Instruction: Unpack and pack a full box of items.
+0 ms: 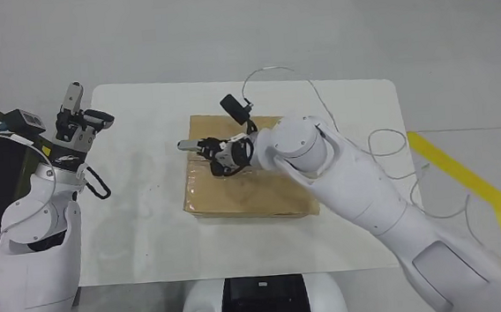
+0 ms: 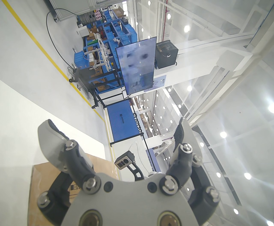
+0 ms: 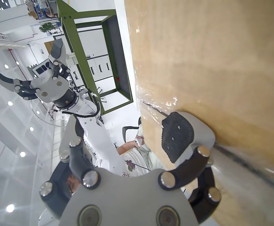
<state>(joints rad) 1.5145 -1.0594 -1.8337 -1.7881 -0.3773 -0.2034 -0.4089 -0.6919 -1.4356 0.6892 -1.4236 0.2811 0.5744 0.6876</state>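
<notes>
Nothing legible: a small dark label (image 2: pixel 75 188) on the cardboard box (image 2: pixel 40 173), sideways lettering (image 2: pixel 122 120) on the blue panel (image 2: pixel 119 134).

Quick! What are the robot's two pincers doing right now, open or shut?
Left pincer: open, holding nothing, pointing upward.
Right pincer: open, holding nothing, low over the box.

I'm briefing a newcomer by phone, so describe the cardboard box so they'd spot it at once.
Look at the white table in front of the robot; near its middle lies a flat brown cardboard box, closed, with shiny clear tape along its seam. The open right gripper sits right at that seam. It is the one brown, flat-sided thing against the white top.
</notes>
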